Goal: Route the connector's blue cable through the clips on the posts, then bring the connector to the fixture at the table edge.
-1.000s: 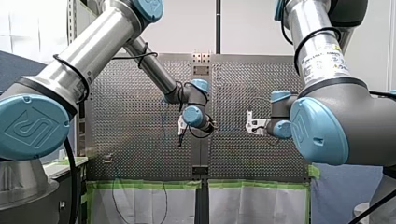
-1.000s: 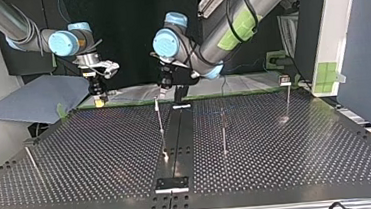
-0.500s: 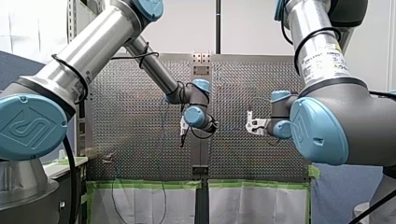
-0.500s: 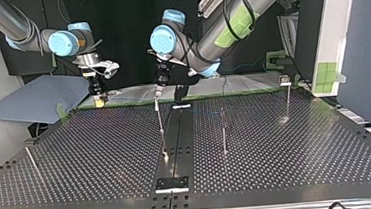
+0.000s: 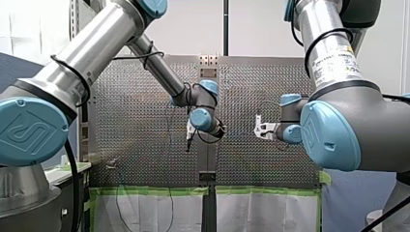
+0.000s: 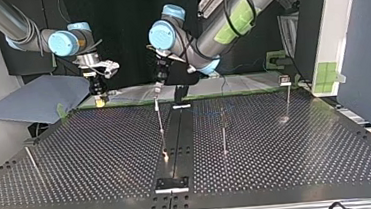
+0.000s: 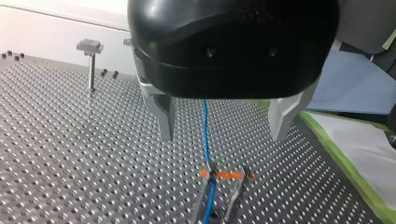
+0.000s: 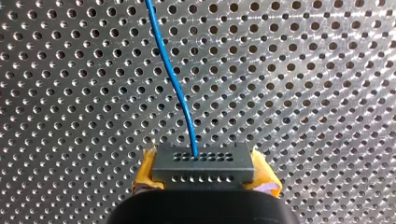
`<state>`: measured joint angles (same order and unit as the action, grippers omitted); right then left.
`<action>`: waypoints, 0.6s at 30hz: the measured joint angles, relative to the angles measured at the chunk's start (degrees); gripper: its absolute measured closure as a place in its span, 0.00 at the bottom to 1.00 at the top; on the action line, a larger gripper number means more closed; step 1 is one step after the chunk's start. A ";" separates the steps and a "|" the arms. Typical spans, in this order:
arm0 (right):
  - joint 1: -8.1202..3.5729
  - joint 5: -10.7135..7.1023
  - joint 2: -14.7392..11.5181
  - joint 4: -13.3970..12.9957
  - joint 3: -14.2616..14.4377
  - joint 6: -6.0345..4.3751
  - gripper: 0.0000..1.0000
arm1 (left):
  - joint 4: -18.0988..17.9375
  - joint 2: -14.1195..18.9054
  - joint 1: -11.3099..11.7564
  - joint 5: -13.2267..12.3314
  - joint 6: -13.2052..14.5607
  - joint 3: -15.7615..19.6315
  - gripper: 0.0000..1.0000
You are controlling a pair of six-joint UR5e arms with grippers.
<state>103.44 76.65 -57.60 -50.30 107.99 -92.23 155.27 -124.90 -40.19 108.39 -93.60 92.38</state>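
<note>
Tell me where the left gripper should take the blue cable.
Probably on the straight run of the blue cable just short of the orange clip, coming straight down. It runs between the open fingers of the left gripper, so closing should catch it.

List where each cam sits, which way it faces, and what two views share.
Front: behind and above the arms, looking over the table; my left arm at its left, my right arm at its right.
Top: across the table, facing the arms; both enter from above, sides crossed.
Left wrist: looks along open left jaws at the blue cable at a clip.
Right wrist: looks past right jaws, shut on the connector, at the table.
Shared: both wrist views show the blue cable.
</note>
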 joint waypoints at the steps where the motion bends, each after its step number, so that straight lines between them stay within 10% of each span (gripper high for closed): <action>1: -0.03 0.00 0.00 0.00 0.00 -0.08 1.00 | -0.34 0.50 -0.19 0.03 -0.23 0.49 0.00; 18: -0.16 0.08 0.00 -0.01 0.01 -0.65 1.00 | -8.72 9.10 -0.56 6.98 -5.60 9.11 0.00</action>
<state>103.28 76.73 -57.60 -50.31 108.00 -92.88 146.55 -115.80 -40.75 115.37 -99.20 101.48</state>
